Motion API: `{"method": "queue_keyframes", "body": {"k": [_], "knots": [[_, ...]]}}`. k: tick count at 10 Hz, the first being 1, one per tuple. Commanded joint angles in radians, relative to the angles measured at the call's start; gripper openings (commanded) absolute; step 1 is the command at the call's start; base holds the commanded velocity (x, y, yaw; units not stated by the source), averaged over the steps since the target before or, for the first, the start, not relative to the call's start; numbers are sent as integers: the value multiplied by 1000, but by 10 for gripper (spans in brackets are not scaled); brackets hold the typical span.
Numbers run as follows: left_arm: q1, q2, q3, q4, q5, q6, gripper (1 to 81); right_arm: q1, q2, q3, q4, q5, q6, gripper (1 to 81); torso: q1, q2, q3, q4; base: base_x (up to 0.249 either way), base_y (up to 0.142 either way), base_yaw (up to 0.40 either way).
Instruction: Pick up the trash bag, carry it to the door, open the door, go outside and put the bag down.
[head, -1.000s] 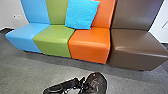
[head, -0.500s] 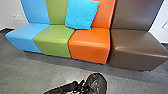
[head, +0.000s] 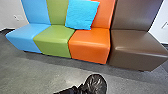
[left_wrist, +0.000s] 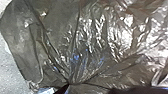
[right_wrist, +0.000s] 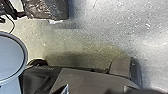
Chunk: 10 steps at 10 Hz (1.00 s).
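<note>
Holding a shiny black plastic bag (head: 97, 84), the left gripper (head: 81, 88) has dipped lower. What's inside, and how the right gripper is, I can't tell. Past the bag are colourful seats (head: 88, 40) with a square blue cushion (head: 81, 15).

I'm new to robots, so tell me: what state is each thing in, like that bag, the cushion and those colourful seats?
Black trash bag: creased, drawn into gathered folds; whether it touches the floor, I can't tell.
Turquoise cushion: tilted, leaning against the backrests.
Blue seat, green seat, orange seat, brown seat: lined up side by side.
</note>
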Motion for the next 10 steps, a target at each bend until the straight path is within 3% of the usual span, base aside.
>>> {"method": "queue_keyframes", "body": {"k": [1, 2, 5, 7, 8, 9, 10], "knots": [[-103, 2, 9, 3, 64, 6, 811, 35, -50, 26, 7, -54, 1, 811, -2, 4, 0, 0, 0, 0, 0], [-97, 2, 9, 12, 62, 6, 811, 32, -48, 24, 7, -54, 1, 811, 17, -29, 0, 0, 0, 0, 0], [-55, -1, 7, 60, -20, 4, 811, 30, -47, 22, 4, -55, 1, 811, 29, -52, 0, 0, 0, 0, 0], [-46, -6, 7, 60, -31, 4, 811, 35, -44, 22, 4, -55, 1, 811, 29, -51, -66, 0, 0, 0, 0], [-46, -7, 7, 60, -31, 4, 811, 35, -42, 22, 2, -55, 1, 811, 29, -51, -61, 0, 0, 0, 0], [-44, -9, 7, 61, -31, 6, 811, 34, -42, 22, 2, -57, 1, 811, 29, -51, -21, 0, 0, 0, 0], [-43, -9, 7, 61, -31, 6, 811, 32, -42, 21, 2, -55, 1, 811, 29, -51, -38, 0, 0, 0, 0]]}}
